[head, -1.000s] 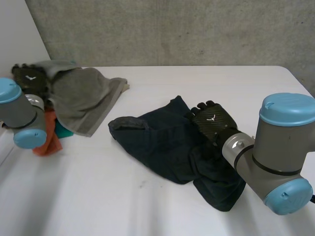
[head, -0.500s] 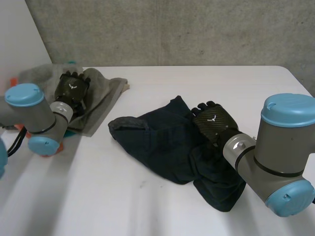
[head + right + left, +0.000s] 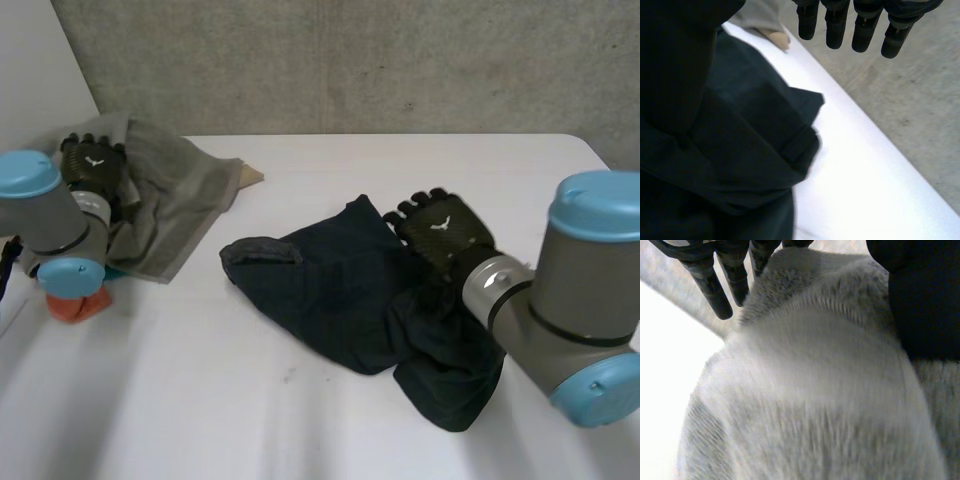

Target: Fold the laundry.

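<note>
White tabletop (image 3: 330,420) under a rough concrete wall (image 3: 350,60) carries a crumpled navy garment (image 3: 330,290) at its middle. The right hand (image 3: 440,232) sits over its right side, fingers straight, gripping nothing. The left hand (image 3: 92,170), fingers also straight, lies against a fuzzy grey towel (image 3: 180,195) heaped far left.

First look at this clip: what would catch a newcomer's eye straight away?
A crumpled dark garment sprawls across the middle of the white table, with the right robot hand open over its far right edge. At the table's far left corner, the left robot hand is at a bunched grey towel, and an orange cloth peeks out beneath that arm.
</note>
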Controlling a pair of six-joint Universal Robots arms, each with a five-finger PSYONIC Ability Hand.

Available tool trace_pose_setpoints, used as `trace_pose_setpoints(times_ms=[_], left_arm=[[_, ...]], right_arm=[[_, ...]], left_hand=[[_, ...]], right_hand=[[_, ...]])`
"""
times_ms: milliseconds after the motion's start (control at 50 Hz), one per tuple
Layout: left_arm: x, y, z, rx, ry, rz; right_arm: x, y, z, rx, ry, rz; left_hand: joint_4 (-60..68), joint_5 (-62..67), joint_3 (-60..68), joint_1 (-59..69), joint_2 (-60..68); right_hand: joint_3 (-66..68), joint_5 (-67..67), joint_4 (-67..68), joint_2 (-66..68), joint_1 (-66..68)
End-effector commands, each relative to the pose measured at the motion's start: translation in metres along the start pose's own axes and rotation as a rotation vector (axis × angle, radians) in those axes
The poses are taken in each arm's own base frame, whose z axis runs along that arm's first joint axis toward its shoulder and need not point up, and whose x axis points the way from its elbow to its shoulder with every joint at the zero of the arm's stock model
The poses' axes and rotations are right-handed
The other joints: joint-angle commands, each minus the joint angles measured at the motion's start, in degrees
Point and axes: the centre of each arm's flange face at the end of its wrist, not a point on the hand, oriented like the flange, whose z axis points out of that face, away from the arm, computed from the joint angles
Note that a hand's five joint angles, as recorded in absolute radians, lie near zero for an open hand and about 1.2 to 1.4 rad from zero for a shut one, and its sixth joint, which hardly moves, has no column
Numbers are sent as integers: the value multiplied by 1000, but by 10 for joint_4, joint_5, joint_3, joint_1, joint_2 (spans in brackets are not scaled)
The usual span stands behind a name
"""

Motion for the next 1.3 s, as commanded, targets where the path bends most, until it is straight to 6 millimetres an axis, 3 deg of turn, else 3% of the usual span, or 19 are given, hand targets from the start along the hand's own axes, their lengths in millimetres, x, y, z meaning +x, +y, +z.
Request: trace_pose_setpoints(times_ms=[20, 100, 180, 300, 360, 460, 560, 600, 660, 680, 740, 820, 880, 940, 980, 1040, 1140, 1220, 1300], left_arm=[[4, -55, -46, 65, 70, -11], [6, -85, -78, 110, 119, -40], [29, -111, -123, 144, 271, -127], [66, -124, -156, 170, 458, -197], [79, -113, -153, 148, 486, -193], [124, -91, -142, 96, 559, -169], [143, -74, -138, 23, 606, -151], [145, -71, -137, 0, 617, -147], [146, -70, -139, -26, 636, -143], [146, -69, -140, -35, 642, -141], [146, -69, -144, -47, 649, -137], [137, -80, -145, -34, 631, -141], [125, -93, -139, 3, 598, -151], [103, -110, -122, 64, 504, -169], [89, -124, -110, 116, 434, -182], [66, -168, -102, 259, 324, -221], [44, -255, -129, 552, 254, -305], [57, -286, -157, 668, 283, -356], [89, -294, -184, 699, 391, -385]], right_arm=[[40, -19, -13, 7, 83, 15], [59, -24, -21, -33, 110, 34], [69, -19, -31, -128, 104, 62], [49, 4, -46, -235, 21, 104], [39, 15, -51, -230, 5, 119], [23, 37, -56, -241, 4, 177], [14, 48, -57, -236, 4, 269], [10, 51, -57, -235, 0, 295], [9, 50, -55, -220, 2, 305], [10, 49, -53, -207, 7, 302], [11, 48, -51, -195, 9, 295], [10, 47, -48, -188, -5, 288], [12, 43, -46, -166, -12, 287], [20, 35, -42, -142, 8, 280], [28, 24, -40, -106, 32, 276], [37, 12, -41, -62, 61, 266], [60, -9, -45, 15, 131, 246], [89, -10, -46, 31, 218, 251], [106, -4, -49, 20, 269, 258]], left_hand=[[-14, -15, -18, -16, -20], [-16, -17, -20, -17, -22], [-17, -19, -22, -19, -24], [-21, -22, -25, -23, -27], [-21, -22, -25, -23, -27], [-9, -10, -13, -11, -15], [50, 48, 45, 48, 43], [134, 132, 129, 132, 127], [384, 383, 380, 382, 378], [518, 517, 514, 516, 511], [638, 637, 634, 636, 632], [674, 672, 669, 672, 667], [674, 672, 669, 672, 667], [674, 672, 669, 672, 667], [674, 672, 669, 672, 667], [674, 672, 669, 672, 667], [674, 672, 669, 672, 667], [674, 672, 669, 672, 667], [674, 672, 669, 672, 667]], right_hand=[[-18, -26, -18, -19, -25], [-18, -26, -18, -19, -25], [-18, -26, -18, -19, -25], [-18, -26, -18, -19, -25], [-18, -26, -18, -19, -25], [-18, -26, -18, -19, -25], [-18, -26, -18, -19, -25], [-18, -26, -18, -19, -25], [-18, -26, -18, -19, -25], [43, 34, 42, 42, 35], [201, 193, 201, 200, 194], [586, 578, 586, 585, 579], [569, 560, 568, 568, 561], [-18, -26, -18, -19, -25], [-18, -26, -18, -19, -25], [-18, -26, -18, -19, -25], [-18, -26, -18, -19, -25], [-18, -26, -18, -19, -25], [-18, -26, -18, -19, -25]])
